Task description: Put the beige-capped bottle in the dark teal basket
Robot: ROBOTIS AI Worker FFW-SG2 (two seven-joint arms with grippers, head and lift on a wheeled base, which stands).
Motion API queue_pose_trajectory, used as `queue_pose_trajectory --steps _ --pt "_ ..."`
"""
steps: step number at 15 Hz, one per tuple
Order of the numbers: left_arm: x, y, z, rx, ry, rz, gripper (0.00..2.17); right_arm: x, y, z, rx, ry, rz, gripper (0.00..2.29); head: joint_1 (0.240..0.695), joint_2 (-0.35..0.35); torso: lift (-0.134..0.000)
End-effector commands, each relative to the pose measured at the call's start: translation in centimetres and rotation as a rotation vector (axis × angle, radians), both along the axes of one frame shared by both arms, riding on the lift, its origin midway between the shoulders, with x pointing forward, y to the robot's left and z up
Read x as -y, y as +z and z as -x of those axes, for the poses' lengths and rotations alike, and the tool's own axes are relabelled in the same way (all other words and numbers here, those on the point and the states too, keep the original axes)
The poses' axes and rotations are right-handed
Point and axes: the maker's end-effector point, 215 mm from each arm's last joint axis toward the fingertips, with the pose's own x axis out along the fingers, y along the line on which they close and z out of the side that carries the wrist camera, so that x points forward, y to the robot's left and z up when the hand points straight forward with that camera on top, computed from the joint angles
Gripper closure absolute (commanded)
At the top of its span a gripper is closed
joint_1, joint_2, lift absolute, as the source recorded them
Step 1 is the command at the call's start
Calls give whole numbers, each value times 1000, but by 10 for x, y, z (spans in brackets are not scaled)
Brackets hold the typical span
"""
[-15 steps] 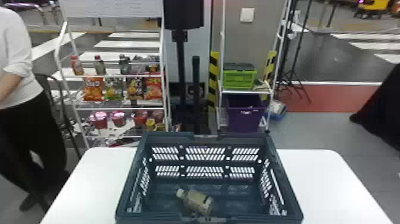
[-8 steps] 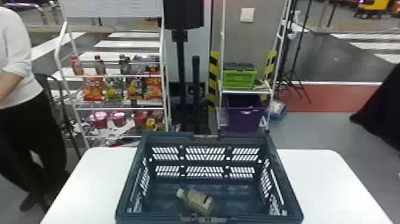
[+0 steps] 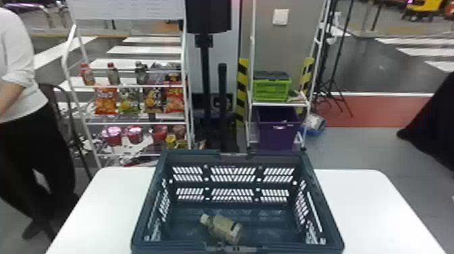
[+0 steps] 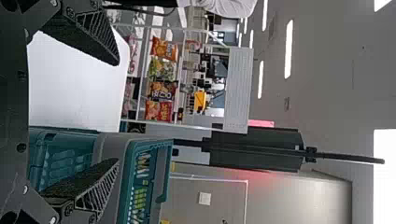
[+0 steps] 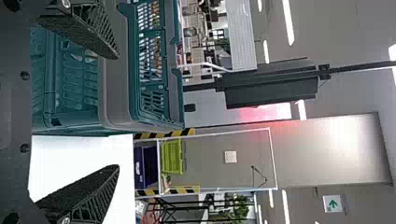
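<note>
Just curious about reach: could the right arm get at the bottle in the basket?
Probably yes: the right pincer is open and empty, and nothing covers the bottle, though the arm would have to dip in over the rim of the basket.

Left of center, head view: one white rack [image 3: 136, 85], carrying bottles [image 3: 113, 74] on its upper shelf, snack bags [image 3: 129, 100] below these, and cups [image 3: 135, 134] lowest. Right of the black post [image 3: 205, 77]: second rack, with green crate [image 3: 271, 89] above purple bin [image 3: 279, 135].
</note>
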Motion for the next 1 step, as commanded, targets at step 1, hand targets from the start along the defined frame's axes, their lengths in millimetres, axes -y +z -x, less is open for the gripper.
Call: queue_pose_trajectory --steps 1 --pt "0 -1 0 1 1 0 154 0 0 0 0 0 0 46 499 0 0"
